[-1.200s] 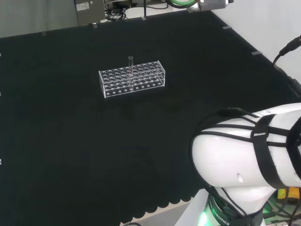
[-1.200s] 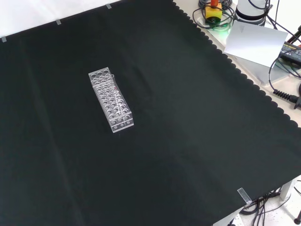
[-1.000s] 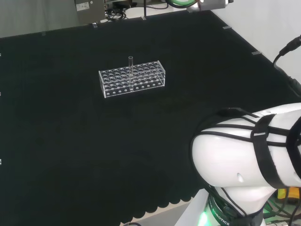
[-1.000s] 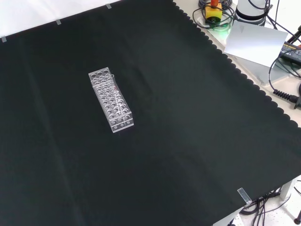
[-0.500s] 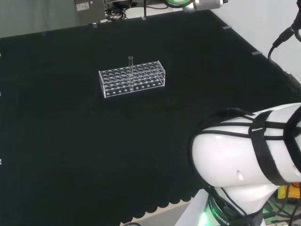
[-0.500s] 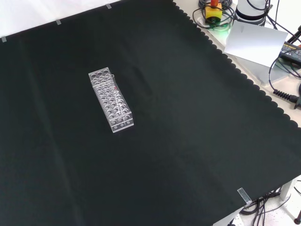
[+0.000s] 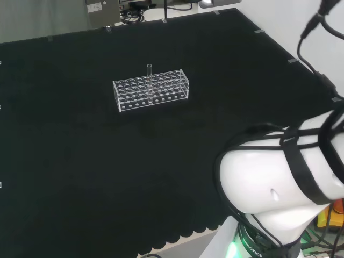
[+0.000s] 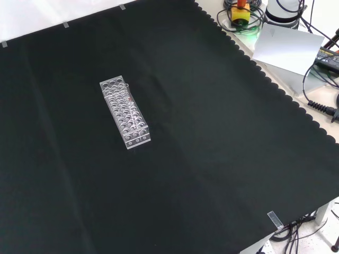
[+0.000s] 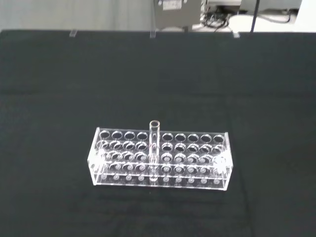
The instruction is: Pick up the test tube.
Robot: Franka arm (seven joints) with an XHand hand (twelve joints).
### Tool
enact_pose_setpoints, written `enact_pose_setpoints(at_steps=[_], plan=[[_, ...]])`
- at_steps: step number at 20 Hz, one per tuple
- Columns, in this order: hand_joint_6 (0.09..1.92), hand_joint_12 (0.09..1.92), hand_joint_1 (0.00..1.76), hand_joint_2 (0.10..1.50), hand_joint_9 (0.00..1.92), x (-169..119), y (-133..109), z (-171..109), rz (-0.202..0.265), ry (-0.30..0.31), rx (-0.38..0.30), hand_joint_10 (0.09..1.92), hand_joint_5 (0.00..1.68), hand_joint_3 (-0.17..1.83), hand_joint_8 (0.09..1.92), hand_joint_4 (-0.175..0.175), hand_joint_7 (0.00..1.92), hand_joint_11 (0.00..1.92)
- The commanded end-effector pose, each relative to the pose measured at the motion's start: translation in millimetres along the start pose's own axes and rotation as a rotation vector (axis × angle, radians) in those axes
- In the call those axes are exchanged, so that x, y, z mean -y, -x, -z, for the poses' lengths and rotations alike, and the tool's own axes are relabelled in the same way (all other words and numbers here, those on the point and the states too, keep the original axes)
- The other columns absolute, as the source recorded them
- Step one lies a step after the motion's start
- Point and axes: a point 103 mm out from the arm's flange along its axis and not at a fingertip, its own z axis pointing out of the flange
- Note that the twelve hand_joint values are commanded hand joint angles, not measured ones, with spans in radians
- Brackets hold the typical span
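Standing upright in clear rack (image 9: 159, 158), tube (image 9: 154, 147) untouched; hand's fingers: cannot tell; risk: clear glass misjudged, fingers clip rack, tube tips or rack slides on cloth (image 8: 212, 132).

Even, diffuse overhead light, moderately bright. The matte black cloth (image 8: 212, 159) absorbs it, almost shadowless. Small white glints on the clear plastic rack (image 9: 159, 158) in the wrist view. Head and front views sharp; wrist view slightly soft.
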Motion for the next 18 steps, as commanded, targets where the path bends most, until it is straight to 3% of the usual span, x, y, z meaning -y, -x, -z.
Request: enact_pose_setpoints(at_steps=[1, 3, 5, 12, 16, 18], plan=[[0.09, 1.09, 0.33, 0.97, 0.0, -65.1, -18.3, -22.0, 0.064, -0.083, 0.005, 0.21, 0.0, 0.18, 0.09, -0.017, 0.05, 0.0], [0.09, 1.09, 0.34, 0.97, 0.0, -76.0, -18.7, -27.7, 0.066, -0.104, 0.006, 0.22, 0.0, 0.17, 0.09, -0.018, 0.05, 0.0], [0.09, 1.1, 0.34, 0.97, 0.0, -81.8, 6.9, -31.1, 0.068, -0.129, -0.008, 0.24, 0.0, 0.17, 0.09, -0.018, 0.06, 0.0], [0.09, 1.15, 0.39, 0.97, 0.0, -124.0, -14.8, -68.8, 0.056, -0.223, 0.01, 0.32, 0.02, 0.14, 0.09, -0.018, 0.13, 0.0], [0.09, 1.26, 0.44, 0.97, 0.0, -141.1, -21.1, -91.5, 0.057, -0.258, 0.007, 0.46, 0.08, 0.11, 0.47, -0.027, 0.08, 0.0], [0.09, 1.36, 0.46, 0.97, 0.0, -147.8, -20.4, -101.4, 0.055, -0.271, -0.008, 0.65, 0.13, 0.1, 0.66, -0.041, 0.12, 0.0]])
